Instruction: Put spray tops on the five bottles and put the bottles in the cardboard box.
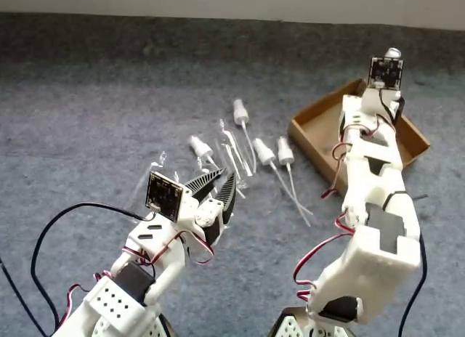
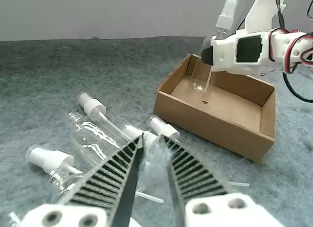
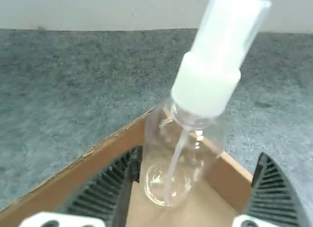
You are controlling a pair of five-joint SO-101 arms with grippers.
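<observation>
Bottle (image 3: 183,153) with its spray top (image 3: 215,60) fitted stands tilted in the cardboard box (image 2: 210,124), at the upper right of the high view. Its base is on the box floor near a corner. The right gripper (image 3: 195,163) is around it with jaws spread. One jaw is against the glass and the other is plainly apart, so the bottle looks released, leaning rather than gripped. That suits a drop-off, since the box wall and the near jaw keep it from toppling.

The left gripper (image 2: 151,138) hangs low over the cluster at the middle of the table (image 1: 87,97). Its jaws are parted a little, with nothing that I can make out between them. The tips point at a white spray top (image 2: 164,126), probably the next pick.

Around it lie clear bottles (image 2: 98,134) and more spray tops (image 1: 240,112) with long thin dip tubes (image 1: 290,195). Whether any are seated I cannot tell. They are crowded and overlapping, so a neighbour could be nudged.
</observation>
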